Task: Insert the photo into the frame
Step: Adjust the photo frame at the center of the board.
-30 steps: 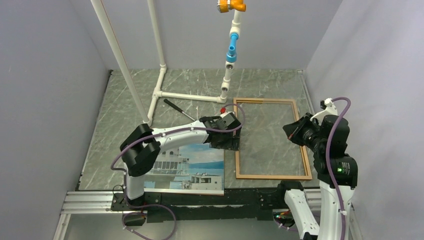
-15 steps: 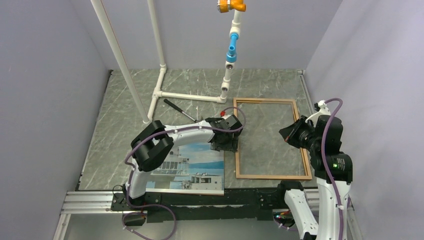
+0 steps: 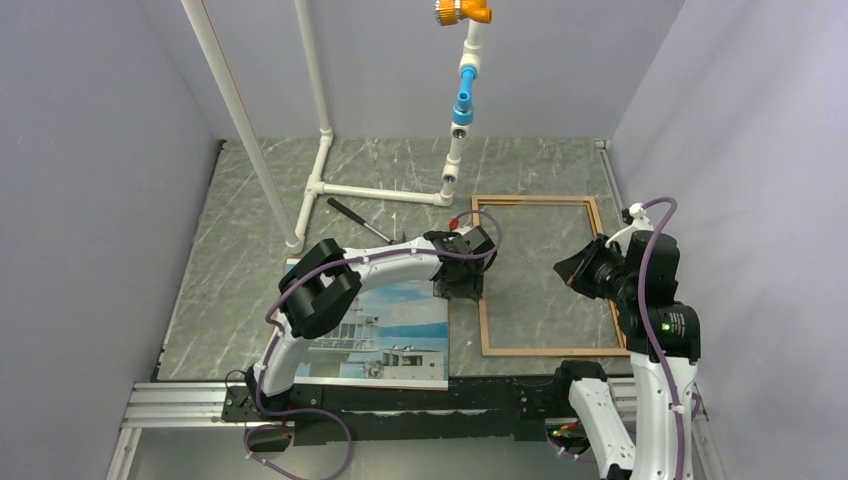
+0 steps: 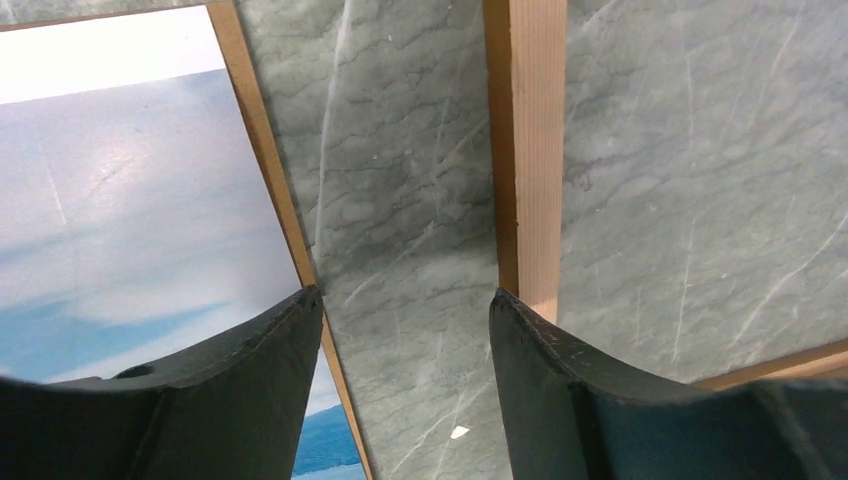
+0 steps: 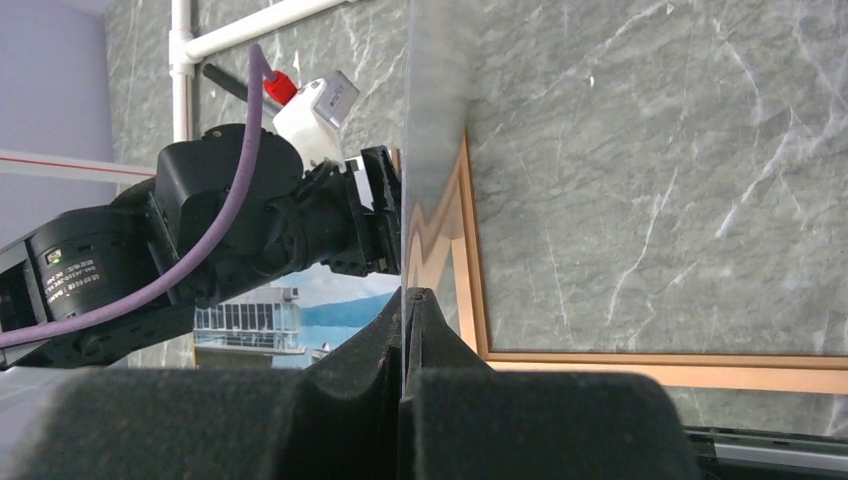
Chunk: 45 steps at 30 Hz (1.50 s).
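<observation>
Hovering low over the table [image 3: 250, 200], the left gripper [image 4: 405, 295] has its fingers spread and empty, one above the photo [image 4: 130, 200] edge, one above the frame [image 4: 530, 150] left rail; the photo lies picture-up just left of the frame, a strip of bare table between them; the right gripper [image 5: 410, 295] is pinched closed on a thin clear sheet [image 5: 435, 120].

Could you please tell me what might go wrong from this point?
The left gripper hangs open over the gap between the photo and the frame; closing may nudge either. The right gripper pinches a thin clear sheet by its edge near the left arm; it might slip or strike that arm.
</observation>
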Each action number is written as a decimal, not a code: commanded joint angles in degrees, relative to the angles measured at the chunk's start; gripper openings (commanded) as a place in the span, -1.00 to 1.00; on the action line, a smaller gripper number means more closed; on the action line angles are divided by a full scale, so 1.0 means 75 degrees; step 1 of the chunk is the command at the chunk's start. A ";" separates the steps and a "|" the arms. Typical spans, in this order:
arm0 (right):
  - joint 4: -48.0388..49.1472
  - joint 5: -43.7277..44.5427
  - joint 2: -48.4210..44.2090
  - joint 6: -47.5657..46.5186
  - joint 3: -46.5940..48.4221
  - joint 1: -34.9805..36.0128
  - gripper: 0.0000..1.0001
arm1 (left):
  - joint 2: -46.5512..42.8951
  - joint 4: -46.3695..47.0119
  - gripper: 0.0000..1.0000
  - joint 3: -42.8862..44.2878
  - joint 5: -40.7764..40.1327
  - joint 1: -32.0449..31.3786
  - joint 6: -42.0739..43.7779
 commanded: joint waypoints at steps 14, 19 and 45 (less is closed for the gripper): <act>-0.0848 -0.0549 0.0208 -0.0312 0.0048 0.0001 -1.00 | -0.0443 0.0185 0.42 -0.0964 0.0355 -0.0184 -0.0744; -0.1192 -0.0278 0.0430 -0.0323 0.0486 -0.0004 -1.00 | -0.1220 0.0001 0.50 -0.1020 0.0209 -0.0181 -0.0843; -0.2484 0.1439 0.1182 -0.0447 0.1937 -0.0005 -1.00 | 0.1271 -0.0570 -0.08 0.1833 0.0273 0.0066 -0.0745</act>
